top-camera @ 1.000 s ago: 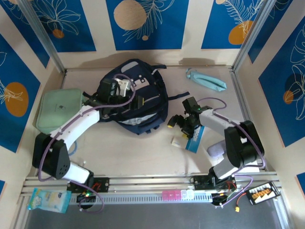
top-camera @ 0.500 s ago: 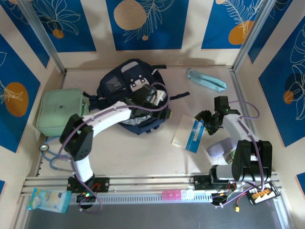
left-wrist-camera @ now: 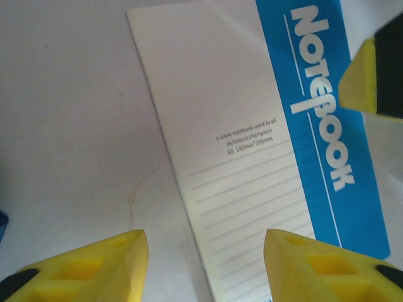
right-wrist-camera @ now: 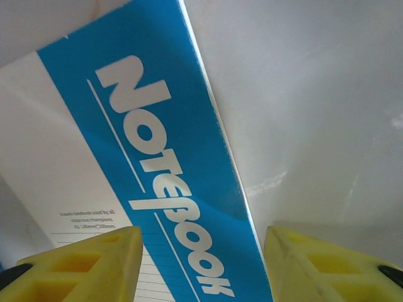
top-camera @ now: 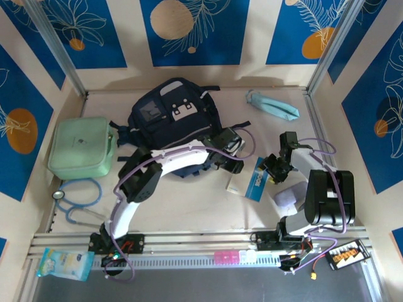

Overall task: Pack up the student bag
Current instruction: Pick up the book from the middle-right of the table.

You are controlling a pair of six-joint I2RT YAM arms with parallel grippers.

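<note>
Your left gripper (left-wrist-camera: 204, 261) has its yellow fingers apart, one tip over the bare table (left-wrist-camera: 69, 126) and the other over the notebook (left-wrist-camera: 252, 145). The notebook's lower end runs off the frame. Your right gripper (right-wrist-camera: 200, 264) is spread too, straddling the notebook's blue band. You cannot tell whether either set of tips touches the cover. The student bag (top-camera: 170, 116) lies toward the back of the table, left of the notebook, with its near edge hidden under the left arm (top-camera: 170, 160).

There is one navy backpack (top-camera: 165, 113), one notebook (top-camera: 249, 184) and one mint-green case (top-camera: 80, 148). I also count one stethoscope (top-camera: 58, 195) and one light-blue pouch (top-camera: 272, 105).
</note>
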